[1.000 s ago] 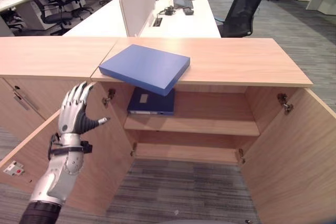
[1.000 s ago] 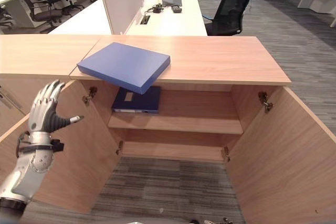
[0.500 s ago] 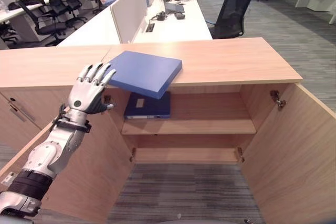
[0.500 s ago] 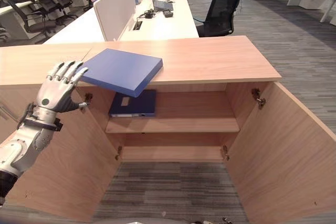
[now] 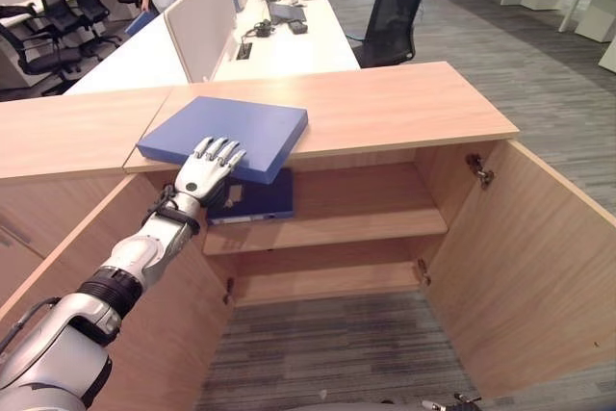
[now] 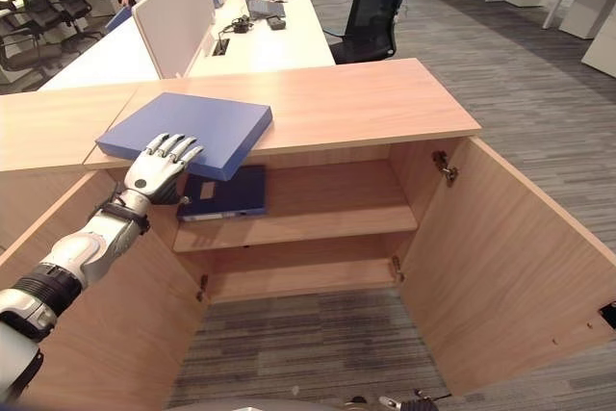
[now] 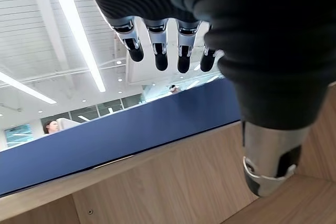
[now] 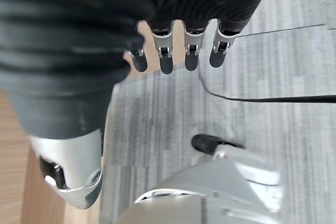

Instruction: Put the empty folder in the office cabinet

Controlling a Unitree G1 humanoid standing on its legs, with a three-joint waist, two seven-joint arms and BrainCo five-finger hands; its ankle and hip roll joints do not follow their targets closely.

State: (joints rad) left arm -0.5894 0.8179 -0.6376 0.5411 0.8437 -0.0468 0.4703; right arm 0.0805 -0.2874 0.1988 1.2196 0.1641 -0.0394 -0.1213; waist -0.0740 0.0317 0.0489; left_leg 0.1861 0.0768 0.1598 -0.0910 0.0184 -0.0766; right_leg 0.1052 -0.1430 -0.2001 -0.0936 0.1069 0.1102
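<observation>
Left eye view shows my left hand with fingers straight, resting on the near overhanging edge of the blue folder, which lies on top of the cabinet. Both doors stand open; 1 dark folder already sits on the upper shelf. Gripping, lifting and shelving remain. My right hand hangs relaxed and empty.

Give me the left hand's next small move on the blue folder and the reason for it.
Probably curl the fingers and thumb to clamp the flat blue folder. The left hand is open, fingers over the folder's overhanging front edge, thumb underneath, nothing gripped yet. The wooden cabinet's upper shelf stands open below, beside a dark blue binder.
</observation>
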